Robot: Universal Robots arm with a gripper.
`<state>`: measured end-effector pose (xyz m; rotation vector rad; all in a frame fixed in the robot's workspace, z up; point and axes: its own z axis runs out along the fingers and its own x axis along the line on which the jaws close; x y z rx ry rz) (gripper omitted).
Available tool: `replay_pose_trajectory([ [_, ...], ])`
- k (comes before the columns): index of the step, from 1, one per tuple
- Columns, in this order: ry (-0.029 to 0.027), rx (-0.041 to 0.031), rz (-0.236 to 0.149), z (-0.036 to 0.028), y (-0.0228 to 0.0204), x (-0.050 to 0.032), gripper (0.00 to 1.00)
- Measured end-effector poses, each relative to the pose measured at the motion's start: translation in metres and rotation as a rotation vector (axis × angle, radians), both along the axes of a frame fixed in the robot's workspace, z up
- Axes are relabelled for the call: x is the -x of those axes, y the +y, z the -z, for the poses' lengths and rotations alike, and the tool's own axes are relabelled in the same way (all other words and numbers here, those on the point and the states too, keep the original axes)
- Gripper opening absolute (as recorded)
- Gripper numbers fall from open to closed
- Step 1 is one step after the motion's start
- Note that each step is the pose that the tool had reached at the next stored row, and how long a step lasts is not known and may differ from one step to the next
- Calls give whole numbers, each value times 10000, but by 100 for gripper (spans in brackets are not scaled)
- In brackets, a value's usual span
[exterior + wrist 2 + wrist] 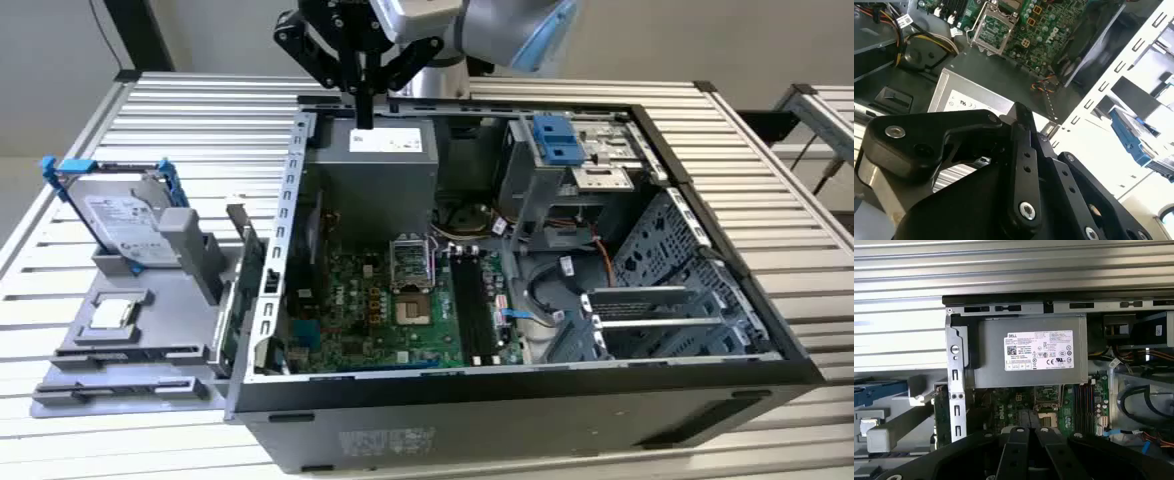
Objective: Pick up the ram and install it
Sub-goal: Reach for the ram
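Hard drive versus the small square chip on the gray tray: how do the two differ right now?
The hard drive is much bigger than the chip. The hard drive stands propped on edge, while the chip lies flat. The hard drive wears a blue bracket; the chip has none. Both are silver and sit on the gray tray, outside the computer case on the exterior view's left.

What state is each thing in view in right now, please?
Computer case: open, side panel off.
Pincer: shut, empty, above the power supply.
Ram: on edge outside the case wall, ungripped.
Hard drive: upright in the grey tray.
Memory slots: look empty.
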<state>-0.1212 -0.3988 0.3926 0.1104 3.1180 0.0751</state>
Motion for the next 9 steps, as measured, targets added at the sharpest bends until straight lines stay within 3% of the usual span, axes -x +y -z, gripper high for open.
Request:
replay_pose_trajectory([
  [7,7,1,1,0,0,1,0],
  [9,33,0,0,0,0,0,0],
])
